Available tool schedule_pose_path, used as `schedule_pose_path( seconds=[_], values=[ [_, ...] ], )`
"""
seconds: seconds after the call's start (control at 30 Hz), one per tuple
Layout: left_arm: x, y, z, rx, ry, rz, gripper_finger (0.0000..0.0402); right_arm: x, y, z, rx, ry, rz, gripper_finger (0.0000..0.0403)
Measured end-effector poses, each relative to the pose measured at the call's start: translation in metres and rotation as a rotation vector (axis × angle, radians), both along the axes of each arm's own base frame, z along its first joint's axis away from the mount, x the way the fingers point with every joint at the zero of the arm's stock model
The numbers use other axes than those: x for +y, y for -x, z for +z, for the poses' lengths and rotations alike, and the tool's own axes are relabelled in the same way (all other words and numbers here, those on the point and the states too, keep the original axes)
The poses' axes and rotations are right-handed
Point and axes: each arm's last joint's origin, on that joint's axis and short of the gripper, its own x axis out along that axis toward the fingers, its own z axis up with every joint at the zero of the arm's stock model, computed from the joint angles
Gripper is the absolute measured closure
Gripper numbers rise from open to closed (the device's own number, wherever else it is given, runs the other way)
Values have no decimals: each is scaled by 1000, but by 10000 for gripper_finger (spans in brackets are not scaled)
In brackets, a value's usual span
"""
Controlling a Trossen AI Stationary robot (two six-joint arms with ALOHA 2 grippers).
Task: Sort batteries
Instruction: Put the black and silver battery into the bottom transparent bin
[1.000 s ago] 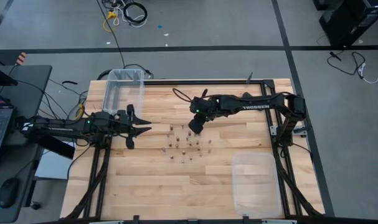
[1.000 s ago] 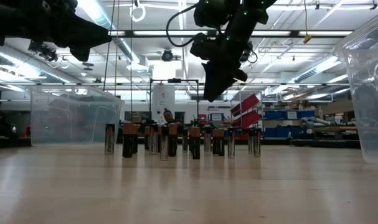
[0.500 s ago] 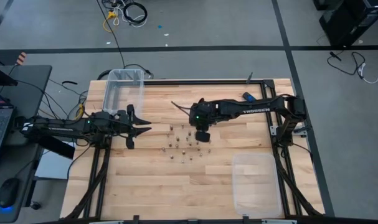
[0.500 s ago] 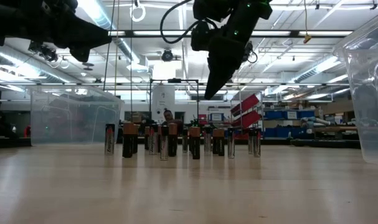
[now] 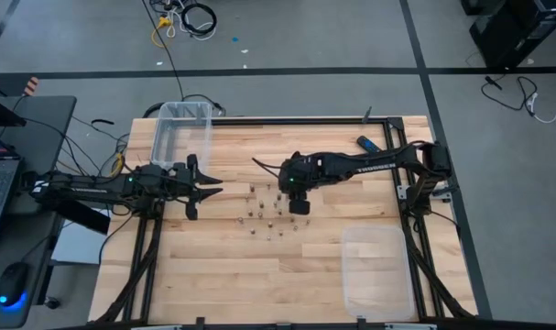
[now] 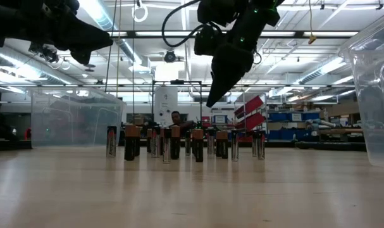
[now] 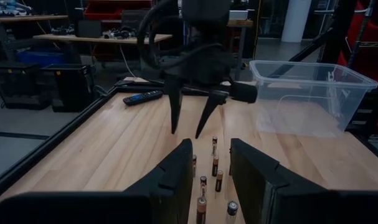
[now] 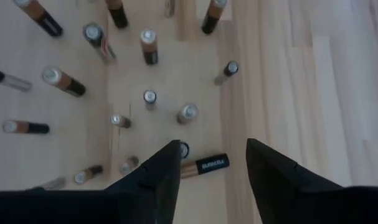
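Wooden table (image 5: 213,266), "DURACELL" battery (image 8: 204,166)

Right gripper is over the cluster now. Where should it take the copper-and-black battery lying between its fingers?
Take the battery across the middle of its body, coming straight down. The right gripper is open above the batteries, fingers either side of it. The others stand upright and close together, so a sideways approach would likely topple neighbours. The left gripper waits by the left edge.

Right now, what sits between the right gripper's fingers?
In the right wrist view, the open right gripper frames one battery lying on its side on the table, with an upright one just beside it. The fingers touch neither.
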Motion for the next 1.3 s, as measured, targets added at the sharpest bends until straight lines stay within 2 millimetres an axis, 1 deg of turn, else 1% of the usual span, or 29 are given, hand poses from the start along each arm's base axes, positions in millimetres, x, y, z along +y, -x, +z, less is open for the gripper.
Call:
schedule_pose_path(
  seconds=[0.17,0.37,0.57,0.77,1.03,1.3],
  values=[
    [0,0,0,1,0,0,295,0,-2,-4,-38,-10,-19,206],
    [0,0,0,3,-5,0,296,1,5,-25,-43,-63,-75,189],
    [0,0,0,4,-6,-1,295,2,10,-36,-27,-76,-101,192],
    [0,0,0,4,-11,-1,295,2,7,-35,-64,-73,-97,194],
    [0,0,0,6,-31,-3,295,3,12,-48,-87,-82,-111,196],
    [0,0,0,6,-31,-3,296,2,11,-48,-95,-79,-111,199]
  ],
)
